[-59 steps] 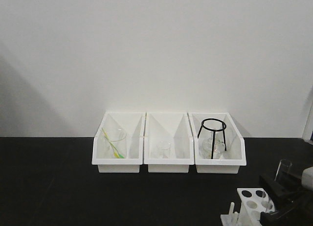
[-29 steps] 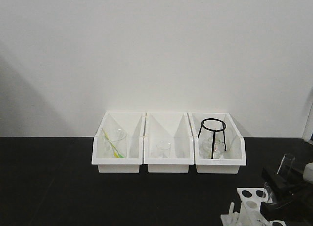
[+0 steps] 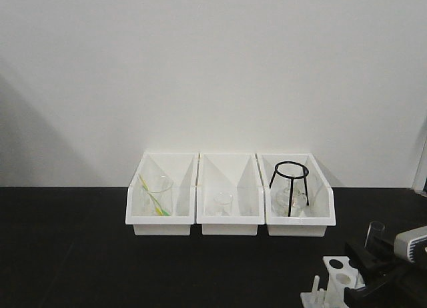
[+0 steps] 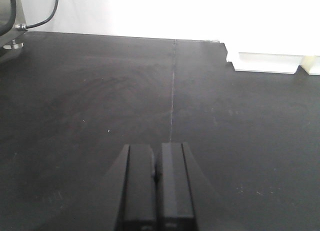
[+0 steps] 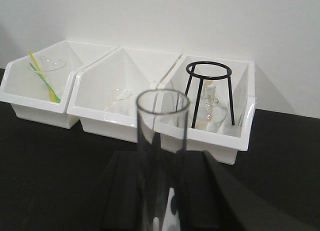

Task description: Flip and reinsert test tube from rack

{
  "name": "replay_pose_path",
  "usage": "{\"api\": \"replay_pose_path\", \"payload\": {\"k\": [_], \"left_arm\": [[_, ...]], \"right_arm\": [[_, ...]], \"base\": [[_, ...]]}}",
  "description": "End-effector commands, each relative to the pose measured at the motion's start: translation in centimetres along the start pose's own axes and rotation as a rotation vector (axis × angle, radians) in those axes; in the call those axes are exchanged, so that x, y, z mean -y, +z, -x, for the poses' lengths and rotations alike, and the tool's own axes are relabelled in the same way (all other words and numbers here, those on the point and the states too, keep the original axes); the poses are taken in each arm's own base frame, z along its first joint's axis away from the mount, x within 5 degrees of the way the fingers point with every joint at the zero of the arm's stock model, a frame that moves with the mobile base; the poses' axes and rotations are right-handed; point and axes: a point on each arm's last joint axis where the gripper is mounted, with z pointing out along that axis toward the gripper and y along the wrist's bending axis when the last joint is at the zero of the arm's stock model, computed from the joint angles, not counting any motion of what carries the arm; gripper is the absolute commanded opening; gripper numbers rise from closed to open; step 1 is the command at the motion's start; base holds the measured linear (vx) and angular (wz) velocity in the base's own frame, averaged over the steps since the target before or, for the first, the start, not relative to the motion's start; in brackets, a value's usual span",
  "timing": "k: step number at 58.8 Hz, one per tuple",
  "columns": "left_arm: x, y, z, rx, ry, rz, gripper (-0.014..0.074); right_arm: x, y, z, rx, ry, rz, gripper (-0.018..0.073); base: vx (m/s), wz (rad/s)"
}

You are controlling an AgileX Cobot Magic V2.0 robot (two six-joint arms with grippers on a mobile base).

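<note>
The right gripper [image 3: 381, 253] is closed on the test tube [image 3: 375, 232] near the right end of the black bench [image 3: 80, 255], at the side closest to the front-facing camera. In the right wrist view the test tube [image 5: 162, 156] stands upright between the two dark fingers [image 5: 125, 191] of this gripper [image 5: 162, 201]; its open mouth is well above them, and its lower end is cut off by the picture. The tube is just to the right of the white rack [image 3: 340, 271], above its top plate and not in any hole. The left gripper [image 4: 156, 176] has its jaws pressed together with nothing between them, over a bare part of the bench. Along the far edge, against the wall, stand three white bins [image 3: 230, 225]; the right one holds a black tripod stand [image 3: 291, 181]
</note>
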Motion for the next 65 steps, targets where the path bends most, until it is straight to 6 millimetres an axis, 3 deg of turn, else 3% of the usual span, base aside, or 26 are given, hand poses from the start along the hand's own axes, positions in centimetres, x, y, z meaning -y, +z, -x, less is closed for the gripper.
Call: {"api": "replay_pose_path", "payload": {"k": [1, 19, 38, 47, 65], "left_arm": [[0.2, -0.1, 0.8, 0.096, -0.002, -0.023, -0.0006], [0.2, -0.1, 0.8, 0.096, -0.002, -0.023, -0.0006], [0.2, -0.1, 0.8, 0.096, -0.002, -0.023, -0.0006], [0.2, -0.1, 0.8, 0.096, -0.002, -0.023, -0.0006], [0.2, -0.1, 0.8, 0.096, -0.002, -0.023, -0.0006]], "right_arm": [[-0.2, 0.2, 1.8, 0.147, -0.027, 0.029, -0.0008], [-0.9, -1.2, -2.8, 0.154, -0.038, 0.044, -0.0008], [-0.9, -0.6, -5.5, 0.082, 0.014, 0.046, 0.0038], [-1.0, -0.6, -5.2, 0.112, 0.015, 0.050, 0.0167], [-1.0, -1.3, -3.7, 0.178, 0.030, 0.048, 0.0528]], "base": [[0.00, 0.00], [0.00, 0.00], [0.00, 0.00], [0.00, 0.00], [0.00, 0.00]]}}
